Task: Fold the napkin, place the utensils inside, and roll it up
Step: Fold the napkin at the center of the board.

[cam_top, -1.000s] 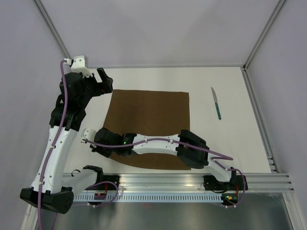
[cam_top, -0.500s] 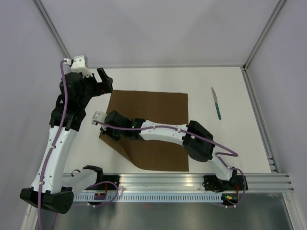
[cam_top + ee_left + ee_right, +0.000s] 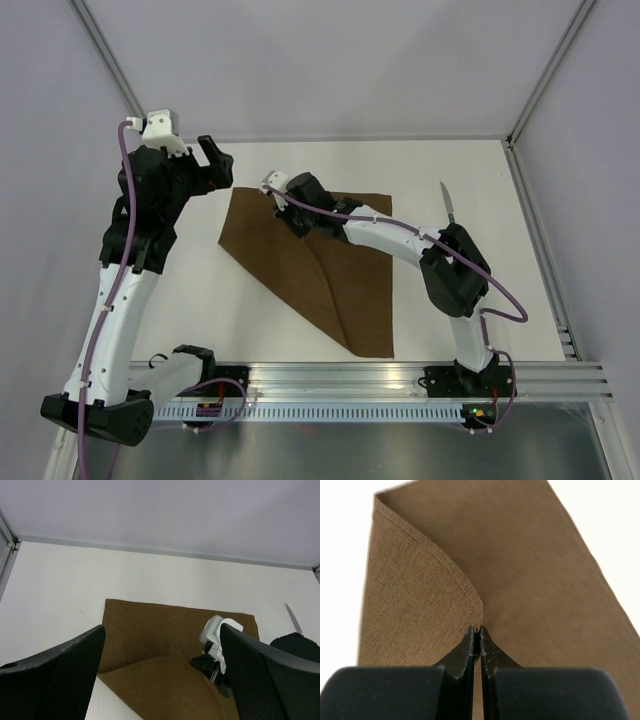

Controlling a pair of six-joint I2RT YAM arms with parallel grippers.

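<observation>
The right arm reaches from its near-edge base diagonally across the napkin (image 3: 340, 270). The right gripper (image 3: 480, 639) is clamped on a hemmed corner held above the cloth's far-left part. The napkin lies mid-table (image 3: 500, 170), with a flap doubled over along a diagonal crease. To its right and apart from it, the knife (image 3: 446, 198) lies near-to-far, blade tip pointing away, its handle hidden under the arm. The left gripper (image 3: 218, 165) hovers off the far-left corner, fingers spread, holding nothing.
</observation>
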